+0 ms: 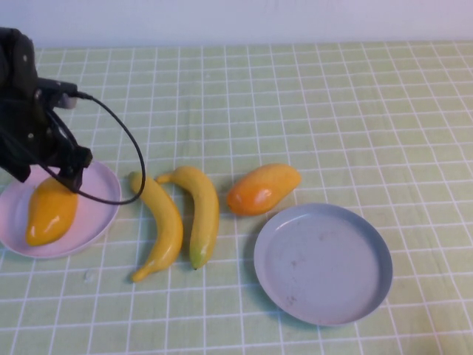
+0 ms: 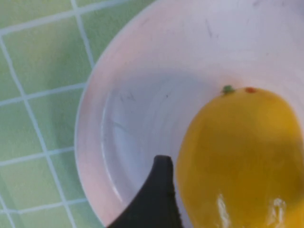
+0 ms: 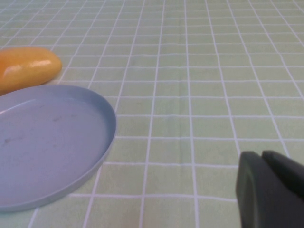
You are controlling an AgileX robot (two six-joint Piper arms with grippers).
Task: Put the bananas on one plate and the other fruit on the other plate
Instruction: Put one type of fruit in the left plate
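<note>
Since one finger shows just beside the yellow mango (image 1: pixel 50 211) lying on the pink plate (image 1: pixel 100 188), the left claw (image 1: pixel 63 176) looks apart, gripping nothing; the right claw (image 3: pixel 275 190), outside the high view, looks closed and idle; both bananas (image 1: pixel 181 222) and the orange mango (image 1: pixel 262 188) lie on the bench (image 1: pixel 355 111) beside the bare blue plate (image 1: pixel 323 263)
</note>
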